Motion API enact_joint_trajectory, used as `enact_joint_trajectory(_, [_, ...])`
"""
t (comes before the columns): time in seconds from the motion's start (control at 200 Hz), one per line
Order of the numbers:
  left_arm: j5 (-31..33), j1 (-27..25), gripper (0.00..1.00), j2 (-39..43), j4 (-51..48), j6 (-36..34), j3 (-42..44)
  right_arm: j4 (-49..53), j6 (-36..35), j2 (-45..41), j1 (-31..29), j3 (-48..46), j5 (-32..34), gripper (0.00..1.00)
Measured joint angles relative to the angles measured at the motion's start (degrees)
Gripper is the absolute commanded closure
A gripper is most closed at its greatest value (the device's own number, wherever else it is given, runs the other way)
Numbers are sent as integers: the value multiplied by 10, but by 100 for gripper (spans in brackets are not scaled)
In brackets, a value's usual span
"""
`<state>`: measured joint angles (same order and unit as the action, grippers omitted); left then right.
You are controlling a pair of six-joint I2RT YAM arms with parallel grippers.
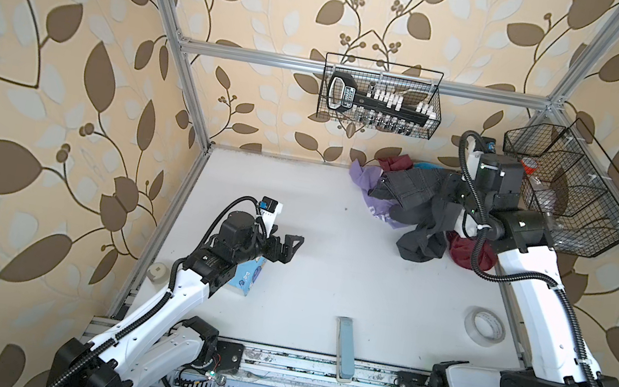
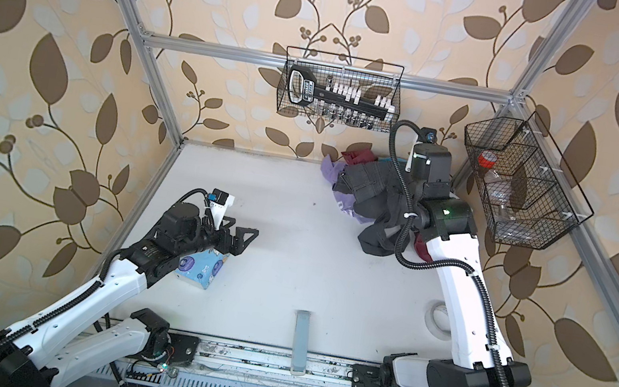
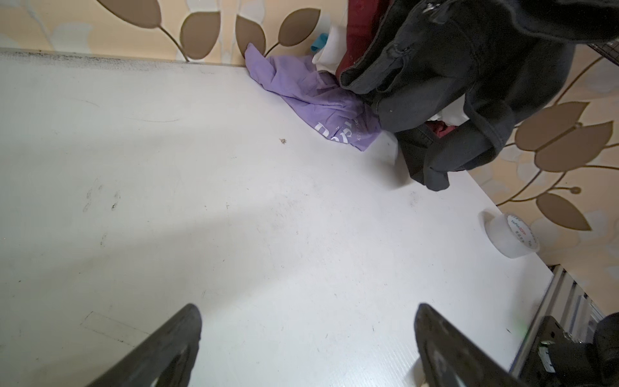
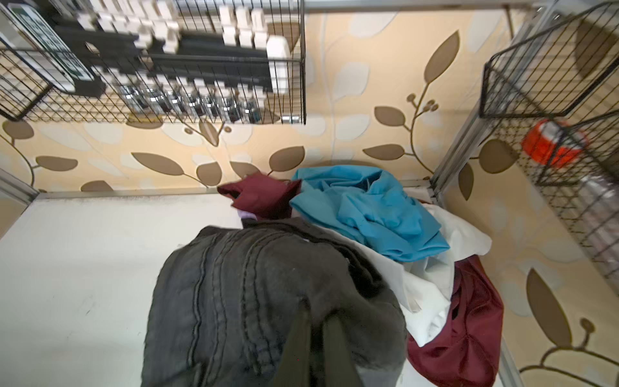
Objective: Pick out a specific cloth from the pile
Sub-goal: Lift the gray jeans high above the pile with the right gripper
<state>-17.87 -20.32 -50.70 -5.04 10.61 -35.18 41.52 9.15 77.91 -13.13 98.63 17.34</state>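
Observation:
The cloth (image 1: 413,190) (image 2: 368,183) is dark charcoal-grey with stitched seams and lies over the front of the pile (image 4: 428,284) in the back right corner. My right gripper (image 4: 316,311) is shut on a fold of it, with the fabric bunched around both fingers. In the left wrist view the cloth (image 3: 452,67) hangs raised, its lower end trailing on the table. The pile also holds a turquoise shirt (image 4: 368,207), maroon cloth (image 4: 264,197) and a lilac garment (image 1: 365,176) (image 3: 311,97). My left gripper (image 1: 293,242) (image 3: 306,308) is open over bare table at the left, holding nothing.
A tape roll (image 1: 484,327) (image 3: 512,234) lies near the right edge. A blue tissue pack (image 1: 246,275) sits under the left arm. A grey-blue bar (image 1: 345,343) lies at the front edge. Wire baskets hang on the back wall (image 1: 380,96) and right frame (image 1: 569,189).

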Motion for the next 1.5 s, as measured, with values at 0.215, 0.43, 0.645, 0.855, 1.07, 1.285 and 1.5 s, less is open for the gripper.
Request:
enact_joint_trajectory(0.215, [1,0,1,7,-1,0,0,14,-14,12,0,111,-8,100])
enact_joint_trajectory(0.43, [3,0,1,11,-9,0,0,-21,-23,16,0,204,-32,100])
enact_joint_trajectory(0.645, [3,0,1,11,-9,0,0,-114,-40,23,0,309,-46,100])
enact_joint_trajectory(0.855, [4,-4,1,11,-11,0,0,-239,-39,1,0,291,-82,100])
enact_joint_trajectory(1.07, [5,-4,1,11,-11,0,0,-304,-7,-17,0,195,-149,100])
enact_joint_trajectory(1.285, [5,-4,1,5,-11,0,0,-308,10,36,0,93,-210,100])
enact_joint_trajectory(1.5, [8,-4,1,4,-11,0,0,-287,13,105,-10,86,-257,100])
